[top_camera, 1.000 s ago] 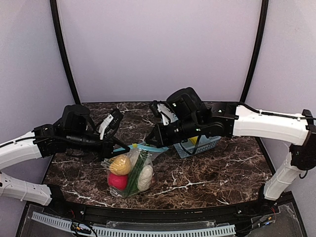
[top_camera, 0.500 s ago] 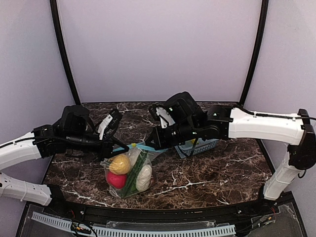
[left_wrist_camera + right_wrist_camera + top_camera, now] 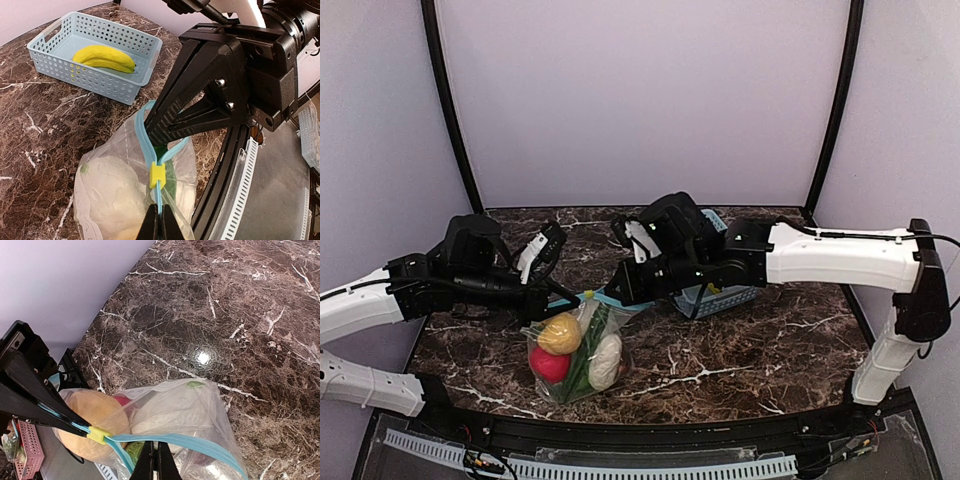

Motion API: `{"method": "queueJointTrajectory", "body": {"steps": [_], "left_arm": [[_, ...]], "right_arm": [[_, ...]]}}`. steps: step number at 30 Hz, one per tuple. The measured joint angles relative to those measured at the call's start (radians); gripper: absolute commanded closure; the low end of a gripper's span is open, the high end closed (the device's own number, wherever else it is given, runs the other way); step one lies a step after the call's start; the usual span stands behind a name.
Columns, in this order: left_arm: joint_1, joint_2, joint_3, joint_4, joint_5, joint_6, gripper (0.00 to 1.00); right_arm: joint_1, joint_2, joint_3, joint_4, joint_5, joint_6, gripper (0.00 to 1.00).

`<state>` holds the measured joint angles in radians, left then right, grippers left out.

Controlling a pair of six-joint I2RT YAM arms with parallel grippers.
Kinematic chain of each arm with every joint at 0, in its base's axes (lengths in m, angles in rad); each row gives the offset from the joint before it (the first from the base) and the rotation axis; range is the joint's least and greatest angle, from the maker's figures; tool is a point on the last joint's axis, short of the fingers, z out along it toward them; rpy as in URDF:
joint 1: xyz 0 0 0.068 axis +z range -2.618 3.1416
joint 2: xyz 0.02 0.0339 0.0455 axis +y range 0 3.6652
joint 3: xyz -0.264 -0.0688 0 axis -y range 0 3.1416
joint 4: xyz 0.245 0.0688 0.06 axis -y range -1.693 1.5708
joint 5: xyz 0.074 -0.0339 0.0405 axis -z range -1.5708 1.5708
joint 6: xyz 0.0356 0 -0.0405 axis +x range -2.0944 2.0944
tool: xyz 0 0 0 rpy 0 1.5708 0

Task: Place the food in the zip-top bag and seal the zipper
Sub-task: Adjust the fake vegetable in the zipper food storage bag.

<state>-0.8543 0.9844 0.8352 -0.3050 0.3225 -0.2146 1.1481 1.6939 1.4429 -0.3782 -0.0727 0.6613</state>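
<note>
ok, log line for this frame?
left gripper: shut on zipper | right gripper: shut on zipper | bag: mouth part open | banana: in basket

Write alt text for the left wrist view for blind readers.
Both the left gripper and the right gripper pinch the teal zipper of a clear bag of food, a yellow slider between them. Behind, a banana lies in a blue basket.

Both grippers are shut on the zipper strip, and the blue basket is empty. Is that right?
Not quite. The blue basket is not empty: the left wrist view shows a yellow banana lying in it. The rest holds: the left gripper and the right gripper are both shut on the zipper strip.
</note>
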Motion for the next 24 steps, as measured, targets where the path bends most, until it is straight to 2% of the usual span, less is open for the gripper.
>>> {"method": "queueJointTrajectory", "body": {"steps": [17,24], "left_arm": [[0.006,-0.037,-0.011,-0.027,-0.032,-0.005,0.99],[0.009,-0.042,-0.011,-0.036,0.001,-0.006,0.99]], "right_arm": [[0.003,0.031,0.003,-0.014,0.048,0.028,1.0],[0.005,0.0,0.024,-0.111,0.059,0.009,0.64]]}}
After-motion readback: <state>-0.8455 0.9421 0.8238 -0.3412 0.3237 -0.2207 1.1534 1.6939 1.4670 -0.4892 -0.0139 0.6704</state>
